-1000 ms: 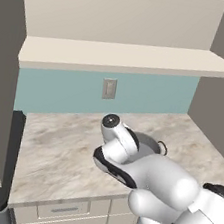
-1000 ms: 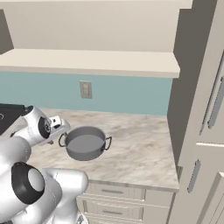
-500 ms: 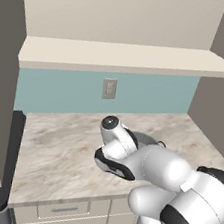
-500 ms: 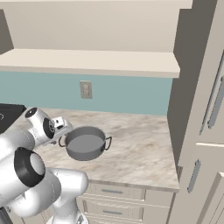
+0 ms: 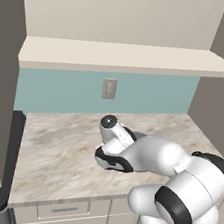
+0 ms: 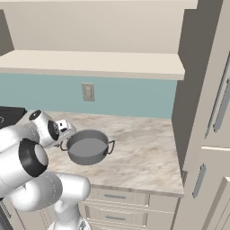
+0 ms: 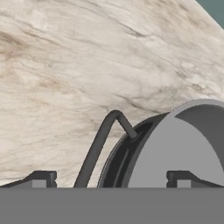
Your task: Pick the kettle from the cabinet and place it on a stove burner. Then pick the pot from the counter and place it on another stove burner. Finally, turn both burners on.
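My claw [image 7: 109,179] hangs low over the pot [image 6: 88,147], fingers spread wide with nothing between them. In the hand view one finger [image 7: 41,178] sits over bare counter [image 7: 65,65] and the other over the pot's bowl, with a loop handle [image 7: 98,146] between them. The pot stands upright on the counter, mouth up, below the cabinet [image 6: 94,63] shelf. Its two handles line up roughly left to right in the right base view, one toward my wrist, one toward the tall cupboard [image 6: 211,134].
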